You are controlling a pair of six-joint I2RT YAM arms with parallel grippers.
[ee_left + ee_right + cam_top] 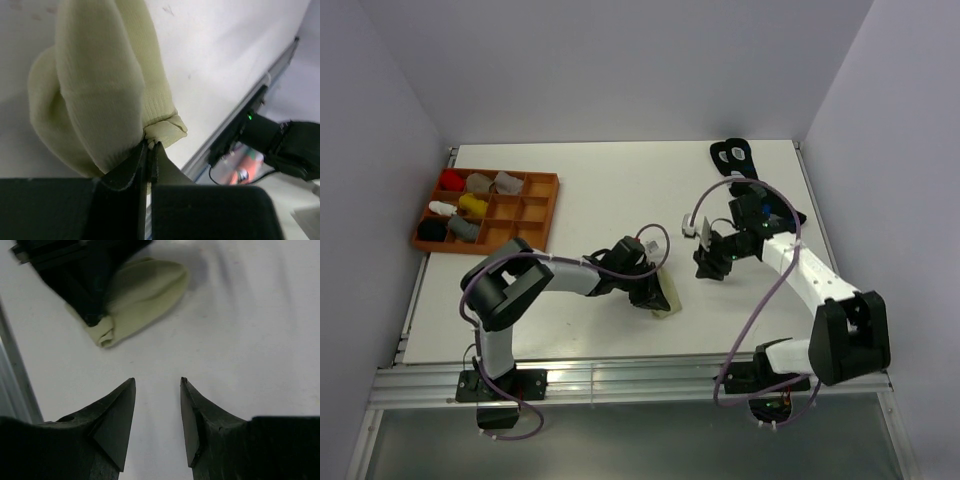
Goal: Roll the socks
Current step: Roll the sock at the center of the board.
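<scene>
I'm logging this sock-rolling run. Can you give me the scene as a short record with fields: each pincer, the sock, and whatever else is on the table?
left pincer: shut, pinching the cream sock near its cuff
right pincer: open, empty, above bare table beside the sock
cream sock: bunched, lying near the table's front edge
tray: far left of the table, holds small bundles
black socks: far right corner
</scene>
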